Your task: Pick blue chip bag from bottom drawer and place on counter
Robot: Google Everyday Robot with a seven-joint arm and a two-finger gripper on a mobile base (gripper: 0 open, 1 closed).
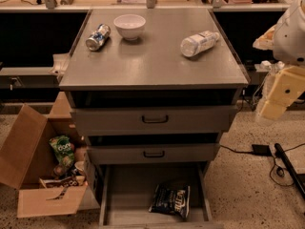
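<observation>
The blue chip bag [170, 199] is dark navy foil with white lettering. It lies flat on the floor of the open bottom drawer [125, 194], toward its front right. The grey counter [152, 63] is the cabinet top above. My gripper [272, 106] shows as pale cream parts at the right edge of the view, beyond the counter's right front corner, well above the height of the counter top. It is well above and to the right of the bag and touches nothing.
On the counter stand a white bowl [129, 26], a can on its side [97, 37] and a clear water bottle on its side [199, 43]. Two upper drawers [155, 119] are slightly pulled out. A cardboard box [28, 161] holding a green snack bag [62, 149] sits at the left. A black cable [286, 163] lies on the floor at the right.
</observation>
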